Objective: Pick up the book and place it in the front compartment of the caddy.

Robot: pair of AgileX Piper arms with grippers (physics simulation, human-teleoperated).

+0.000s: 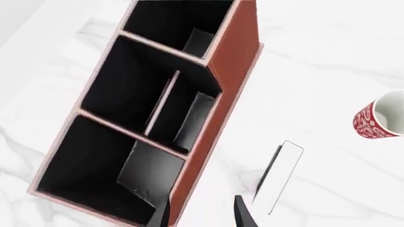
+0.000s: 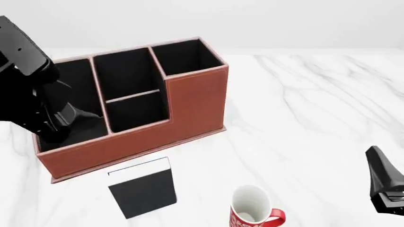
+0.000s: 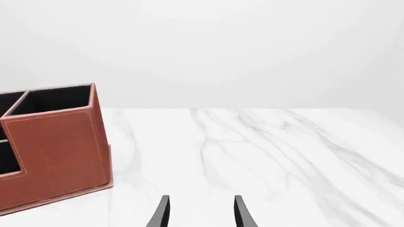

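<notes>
The book [image 2: 142, 189] stands upright on the marble table just in front of the caddy [image 2: 189, 104], its white page edges on top. In the left wrist view the book [image 1: 281, 175] shows beside the caddy's outer wall [image 1: 233, 80]. My left gripper [image 1: 202, 215] is open and empty, above the caddy's near rim and apart from the book. In the front view the left arm [image 2: 31, 94] hangs over the caddy's left cell and its fingers are hidden. My right gripper [image 3: 200, 212] is open and empty, low at the table's right [image 2: 385, 187], far from both.
A red-and-white mug [image 2: 252, 213] stands upright to the right of the book, near the table's front edge; the left wrist view shows this mug [image 1: 382, 116] too. The caddy's right end [image 3: 57, 146] appears in the right wrist view. All the caddy's cells look empty.
</notes>
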